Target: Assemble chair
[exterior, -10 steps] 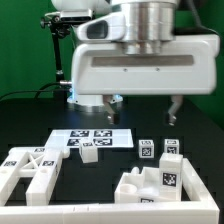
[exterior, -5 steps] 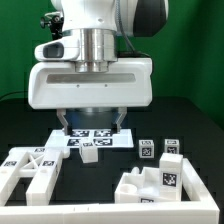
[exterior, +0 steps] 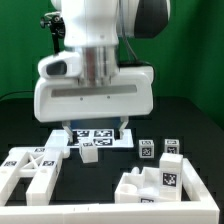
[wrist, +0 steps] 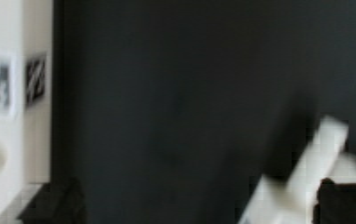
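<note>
The chair lies in loose white pieces on the black table. A cross-braced frame sits at the exterior view's front left, and a slotted panel piece with a tag sits at the front right. Two small tagged blocks stand behind the panel. A small white block lies near the middle. My gripper hangs open just above and behind that block, with nothing between its fingers. The wrist view is blurred: black table, a tagged white piece at one edge and a slanted white piece near one finger.
The marker board lies flat on the table under and behind the gripper. A green backdrop closes the scene behind. The arm's large white hand hides the table's middle back.
The hand has swung from the exterior view's right to the middle and come down lower over the marker board. Its jaws stay open. The chair pieces have not moved.
</note>
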Robot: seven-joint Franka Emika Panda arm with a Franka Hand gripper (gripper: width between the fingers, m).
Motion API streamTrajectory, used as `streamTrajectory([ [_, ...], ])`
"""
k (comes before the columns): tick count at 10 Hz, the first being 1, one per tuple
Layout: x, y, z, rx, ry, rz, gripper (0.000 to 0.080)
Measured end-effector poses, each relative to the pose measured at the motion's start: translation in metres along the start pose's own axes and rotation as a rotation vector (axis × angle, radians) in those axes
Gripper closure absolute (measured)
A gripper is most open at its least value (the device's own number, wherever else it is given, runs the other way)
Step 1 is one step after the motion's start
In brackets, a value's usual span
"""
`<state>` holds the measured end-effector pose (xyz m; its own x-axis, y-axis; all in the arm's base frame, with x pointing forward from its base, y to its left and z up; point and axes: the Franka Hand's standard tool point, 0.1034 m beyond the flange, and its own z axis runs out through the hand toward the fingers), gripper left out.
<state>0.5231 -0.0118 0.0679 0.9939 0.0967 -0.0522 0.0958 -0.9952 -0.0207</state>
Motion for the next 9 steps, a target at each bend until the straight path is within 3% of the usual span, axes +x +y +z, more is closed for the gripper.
streamTrajectory([
  [2, -0.011, -0.001, 0.020, 0.003, -0.111, -0.013, 0.0150],
  [5, -0.015, -0.010, 0.019, 0.047, -0.305, -0.013, 0.0150],
  [6, -0.014, -0.010, 0.023, 0.044, -0.317, -0.004, 0.0150],
  [7, -0.025, -0.007, 0.032, 0.029, -0.318, 0.003, 0.0150],
  [9, -0.047, -0.002, 0.046, 0.024, -0.348, 0.021, 0.0150],
])
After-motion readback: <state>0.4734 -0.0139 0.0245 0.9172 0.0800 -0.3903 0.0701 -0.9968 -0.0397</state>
